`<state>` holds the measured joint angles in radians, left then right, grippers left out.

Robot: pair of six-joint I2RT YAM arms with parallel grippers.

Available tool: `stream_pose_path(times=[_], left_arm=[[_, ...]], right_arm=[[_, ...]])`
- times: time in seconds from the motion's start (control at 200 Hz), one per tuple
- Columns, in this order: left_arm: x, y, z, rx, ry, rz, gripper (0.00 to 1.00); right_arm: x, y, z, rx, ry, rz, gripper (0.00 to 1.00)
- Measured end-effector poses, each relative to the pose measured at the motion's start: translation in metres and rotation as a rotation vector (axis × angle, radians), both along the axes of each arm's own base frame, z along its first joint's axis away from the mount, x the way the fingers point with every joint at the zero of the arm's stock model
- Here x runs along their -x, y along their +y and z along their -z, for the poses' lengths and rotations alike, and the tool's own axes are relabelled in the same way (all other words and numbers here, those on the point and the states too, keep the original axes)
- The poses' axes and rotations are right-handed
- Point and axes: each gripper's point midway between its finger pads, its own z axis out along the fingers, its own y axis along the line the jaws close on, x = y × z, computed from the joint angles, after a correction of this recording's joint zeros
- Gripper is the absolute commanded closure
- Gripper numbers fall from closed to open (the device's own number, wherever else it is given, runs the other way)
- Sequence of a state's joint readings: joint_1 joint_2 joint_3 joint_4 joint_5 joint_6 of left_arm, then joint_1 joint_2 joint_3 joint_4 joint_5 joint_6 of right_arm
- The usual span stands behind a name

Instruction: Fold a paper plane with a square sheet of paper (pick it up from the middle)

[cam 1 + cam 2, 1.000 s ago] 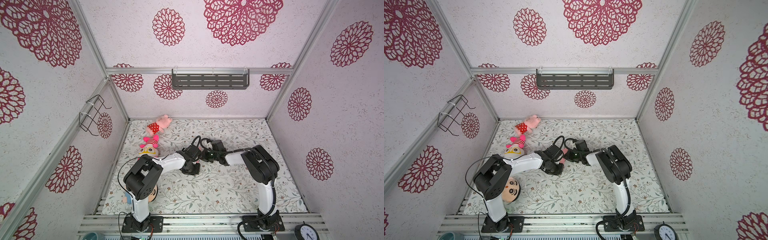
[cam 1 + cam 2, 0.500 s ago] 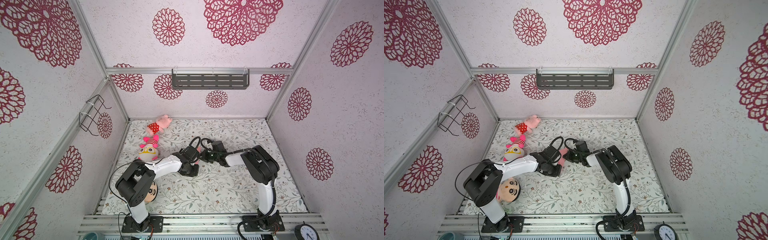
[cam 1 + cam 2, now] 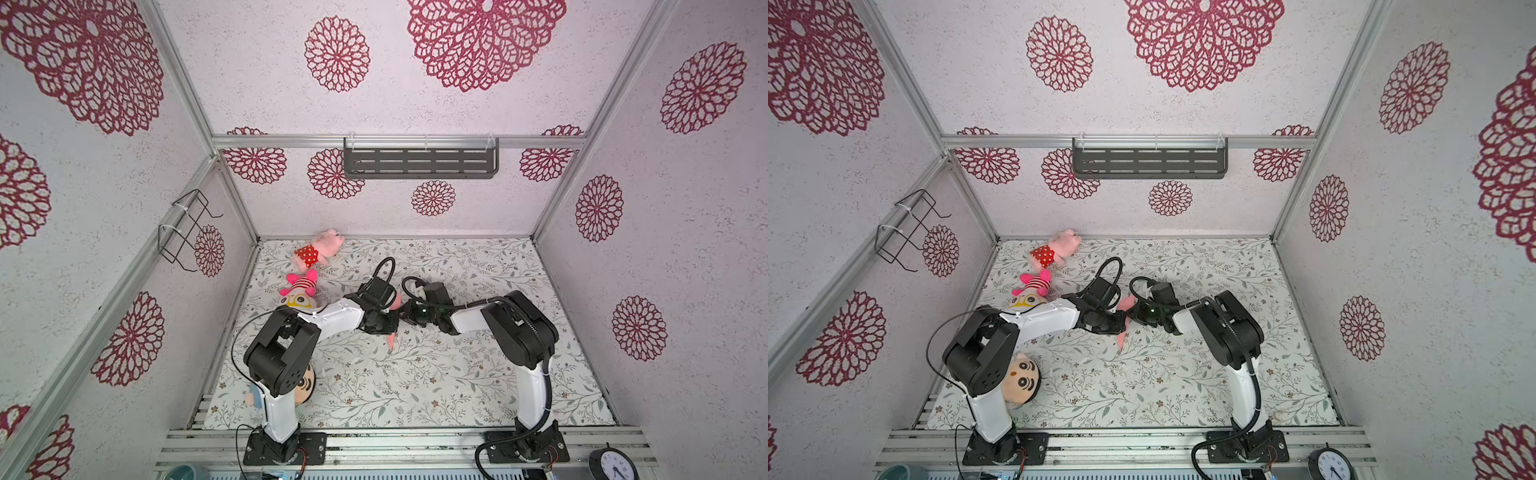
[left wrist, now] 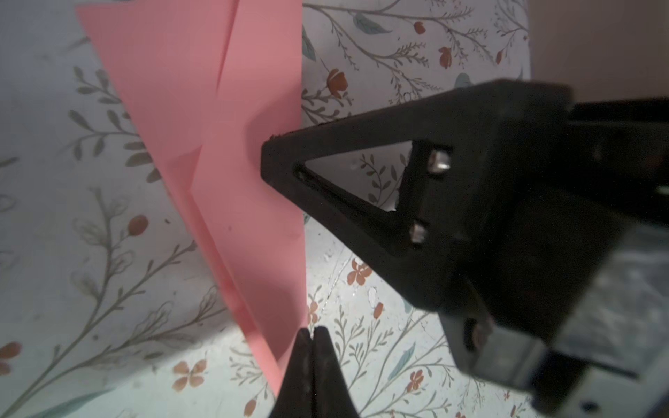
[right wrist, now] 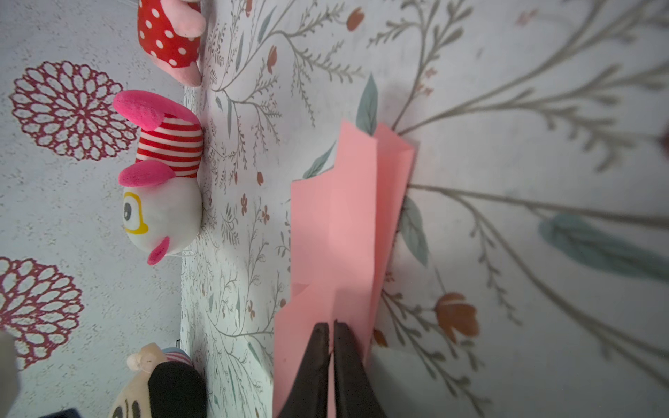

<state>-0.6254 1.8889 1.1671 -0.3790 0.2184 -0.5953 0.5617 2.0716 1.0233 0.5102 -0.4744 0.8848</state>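
Observation:
The square sheet of paper is folded into a slim pointed pink paper plane, held just above the flowered mat in the middle. My left gripper is shut on its edge close to the pointed nose. In both top views the nose sticks out below the left gripper. My right gripper is shut on the plane's layered folds, coming from the right. Its finger presses the plane's side in the left wrist view. Most of the plane is hidden under both grippers from above.
Three plush toys lie along the left side: a pig in red dots, a pink striped one and a boy's head under the left arm. A dark shelf hangs on the back wall and a wire basket on the left wall.
The left arm's elbow dipped toward the front left and came back. Both grippers have stayed together on the paper in the middle of the mat.

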Motion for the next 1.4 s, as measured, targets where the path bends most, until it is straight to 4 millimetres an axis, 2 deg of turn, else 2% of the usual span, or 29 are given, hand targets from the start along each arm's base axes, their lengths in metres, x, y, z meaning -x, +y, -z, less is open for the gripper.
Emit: stream_pose_path(times=[0.3, 0.515, 1.006, 1.401], left_arm=[[0.001, 0.001, 0.011, -0.034, 0.005, 0.012, 0.99], [0.014, 0.002, 0.019, -0.099, 0.004, 0.049, 1.0], [0.019, 0.001, 0.02, -0.172, -0.052, 0.106, 1.0], [0.038, 0.003, 0.02, -0.222, -0.048, 0.14, 1.0]], right_arm=[[0.0, 0.0, 0.0, -0.006, 0.016, 0.013, 0.9], [0.0, 0.0, 0.001, -0.011, 0.028, 0.021, 0.9], [0.0, -0.001, 0.001, -0.022, 0.055, 0.039, 0.9], [-0.001, -0.001, 0.002, -0.033, 0.07, 0.045, 0.9]])
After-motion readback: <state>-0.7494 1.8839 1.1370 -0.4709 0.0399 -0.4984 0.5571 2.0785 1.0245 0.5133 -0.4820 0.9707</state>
